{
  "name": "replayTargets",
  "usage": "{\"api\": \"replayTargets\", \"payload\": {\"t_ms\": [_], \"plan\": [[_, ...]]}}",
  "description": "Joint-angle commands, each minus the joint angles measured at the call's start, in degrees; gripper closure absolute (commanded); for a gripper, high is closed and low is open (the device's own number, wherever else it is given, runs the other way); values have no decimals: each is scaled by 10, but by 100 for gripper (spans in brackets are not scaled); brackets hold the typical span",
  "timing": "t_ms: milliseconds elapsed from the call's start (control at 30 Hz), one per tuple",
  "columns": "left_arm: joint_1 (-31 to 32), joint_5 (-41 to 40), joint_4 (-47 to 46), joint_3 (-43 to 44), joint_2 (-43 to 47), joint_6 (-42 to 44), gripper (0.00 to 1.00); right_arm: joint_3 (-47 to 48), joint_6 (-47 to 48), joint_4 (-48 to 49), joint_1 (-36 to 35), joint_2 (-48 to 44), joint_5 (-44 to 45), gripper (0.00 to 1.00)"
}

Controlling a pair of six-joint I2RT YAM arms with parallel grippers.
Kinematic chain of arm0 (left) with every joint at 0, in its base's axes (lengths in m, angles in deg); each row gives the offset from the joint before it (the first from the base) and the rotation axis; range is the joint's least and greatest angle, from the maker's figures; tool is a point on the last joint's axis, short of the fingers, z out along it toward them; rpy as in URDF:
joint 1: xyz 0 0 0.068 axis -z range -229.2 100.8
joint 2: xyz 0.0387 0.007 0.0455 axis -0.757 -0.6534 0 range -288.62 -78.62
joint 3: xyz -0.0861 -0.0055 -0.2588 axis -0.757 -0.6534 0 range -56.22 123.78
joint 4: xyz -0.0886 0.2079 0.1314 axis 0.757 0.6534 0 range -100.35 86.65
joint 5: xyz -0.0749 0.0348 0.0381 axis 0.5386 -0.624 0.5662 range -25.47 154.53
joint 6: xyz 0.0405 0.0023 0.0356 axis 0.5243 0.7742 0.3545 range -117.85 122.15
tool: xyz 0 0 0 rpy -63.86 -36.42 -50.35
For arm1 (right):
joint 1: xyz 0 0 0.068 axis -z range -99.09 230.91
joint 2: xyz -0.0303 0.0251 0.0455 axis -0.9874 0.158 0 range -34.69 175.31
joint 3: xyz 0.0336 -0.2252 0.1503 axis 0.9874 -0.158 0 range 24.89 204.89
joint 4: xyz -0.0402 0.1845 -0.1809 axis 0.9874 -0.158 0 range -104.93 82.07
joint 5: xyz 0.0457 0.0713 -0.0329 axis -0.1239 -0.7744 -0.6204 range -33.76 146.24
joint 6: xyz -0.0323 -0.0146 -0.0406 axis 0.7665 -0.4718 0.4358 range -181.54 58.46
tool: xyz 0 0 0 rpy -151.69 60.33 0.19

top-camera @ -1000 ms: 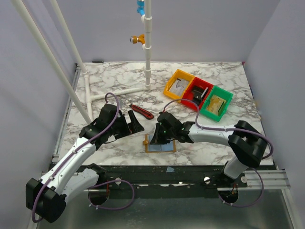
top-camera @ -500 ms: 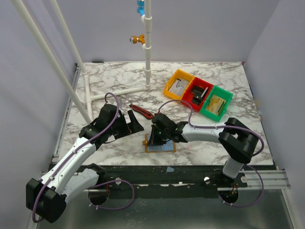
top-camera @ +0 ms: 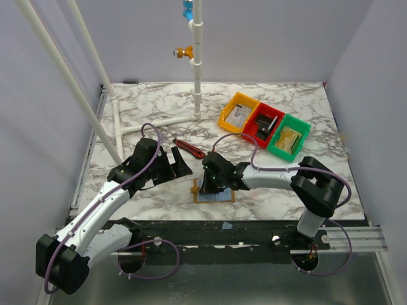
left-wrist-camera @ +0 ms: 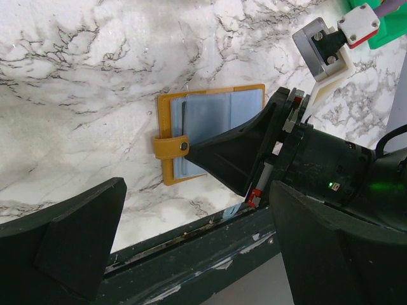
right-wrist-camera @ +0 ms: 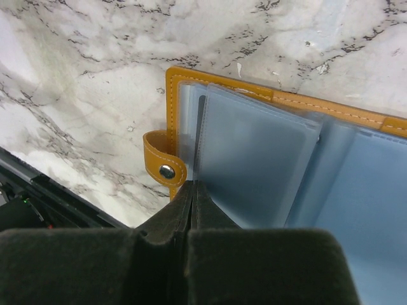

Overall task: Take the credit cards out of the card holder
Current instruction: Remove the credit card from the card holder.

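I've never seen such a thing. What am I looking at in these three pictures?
Two robot arms, each ending in a two-finger gripper, stand at a marble table. The wide picture looks down from above; the other two come from wrist cameras. An open tan card holder with bluish sleeves lies near the front edge. The right gripper, shut, has its tips at the sleeves' edge; whether it pinches a card is unclear. The left gripper hangs open, empty. Coloured bins and a red-handled tool lie behind.

Open card holder (left-wrist-camera: pixel 216 111) beneath right hand (left-wrist-camera: pixel 191 153)
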Motion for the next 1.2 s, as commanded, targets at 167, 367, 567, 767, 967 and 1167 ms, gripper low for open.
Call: {"api": "replayTargets", "payload": {"t_ms": [167,367,567,767,967,1167], "plan": [[-3,19,-18,-9,-11,5,1,-6,11,-71,-3,-23,89,99],[-3,22,-24,-16,-19,4,4,-15,10,-88,-3,-41,112,99],[0,51,-68,-30,-41,-9,18,-16,8,-94,-2,-53,122,99],[11,106,-155,-38,-98,-39,55,-15,6,-93,-2,-48,119,99],[36,135,-218,-37,-167,-63,90,-16,7,-93,-2,-48,120,99],[56,140,-262,-48,-222,-81,100,-17,6,-94,-2,-49,120,99]]}}
